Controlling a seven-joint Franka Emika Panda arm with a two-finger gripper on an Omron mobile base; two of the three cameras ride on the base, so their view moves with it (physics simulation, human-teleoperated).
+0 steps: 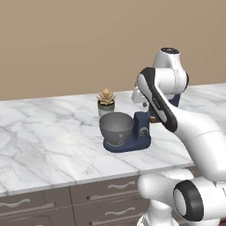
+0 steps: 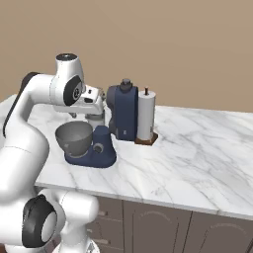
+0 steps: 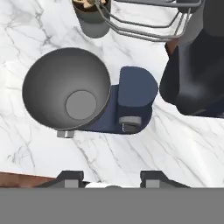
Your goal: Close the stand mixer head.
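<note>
The hand [image 3: 108,178] is sitting nearest the lens in the hand view, its two dark fingertips [image 3: 70,176] rising at 6 o'clock with a clear gap between them, so it is standing open and holding nothing. It is looking straight down on the mixer from above.

Just beyond the fingertips, the grey mixing bowl [image 3: 68,92] is lying toward 9 o'clock, seated on the navy base [image 3: 133,94], whose round dial [image 3: 130,121] is facing the fingertips. The stand mixer head [image 3: 197,65] is filling the 2 o'clock side, tilted up and back on its hinge, with its wire whisk [image 3: 144,22] reaching across the 12 o'clock edge, well clear of the bowl. In the right base view the stand mixer head [image 2: 123,111] is standing nearly upright behind the base, a small dark knob on top, and the hand [image 2: 94,111] is hovering just beside its front face.

To close it well, the hand is likely needing to get above and behind the raised head, press on the top face far from the hinge, and follow the arc down toward the bowl rather than pushing straight. Pushing low near the hinge would probably slide the whole mixer along the counter [image 2: 197,153].

Farther out, a small potted plant [image 1: 106,101] is standing behind the bowl, and a paper towel roll [image 2: 146,118] is standing just beside the head.
</note>
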